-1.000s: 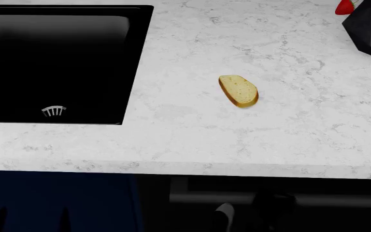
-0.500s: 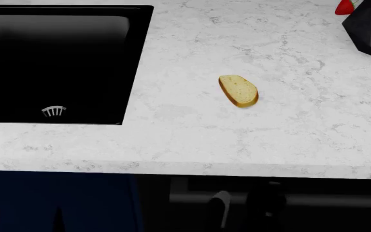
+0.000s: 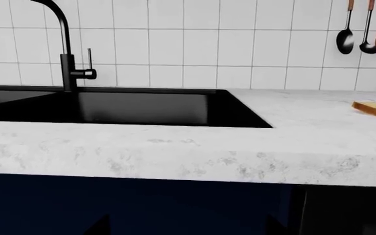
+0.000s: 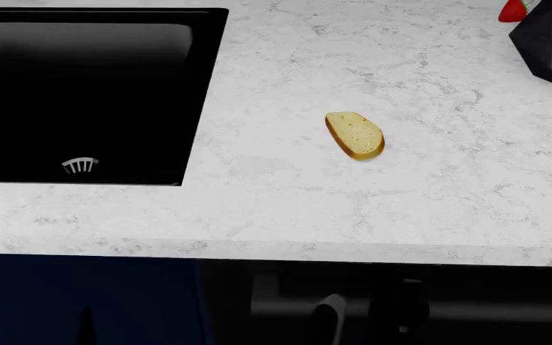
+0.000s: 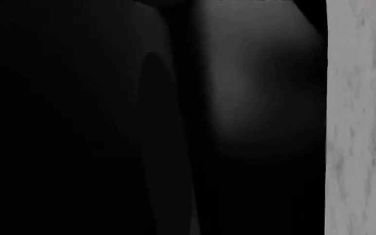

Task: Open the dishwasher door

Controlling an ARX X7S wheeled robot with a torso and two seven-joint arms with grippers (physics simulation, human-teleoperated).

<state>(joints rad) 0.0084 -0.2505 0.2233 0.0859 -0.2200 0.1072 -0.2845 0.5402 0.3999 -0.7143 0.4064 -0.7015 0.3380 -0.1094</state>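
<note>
Marble worktop point(image 4: 286, 215) overhangs the right claw point(image 4: 367, 316), which sits at the door point(image 4: 468, 287) handle point(image 4: 487, 313) directly below; grip state cannot be told. Left claw partly seen. Risk: slipping off the bar if unclamped. Bread point(image 4: 355, 134) lies beyond.

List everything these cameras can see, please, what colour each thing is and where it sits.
countertop: one, white marble, across the whole head view.
sink: one, black, set into the countertop's left part.
tap: one, black, behind the sink.
bread slice: one, golden, lying on the countertop right of the sink.
black faceted vessel: one, far right corner, with a red thing beside it.
hanging utensils: three, on the white tiled wall.
navy cabinet: below the sink.
dishwasher door: one, black, below the countertop, right of the navy cabinet.
left gripper: dark, in front of the navy cabinet; its jaws are parted.
right gripper: dark, at the dishwasher door; its jaws are unclear.
</note>
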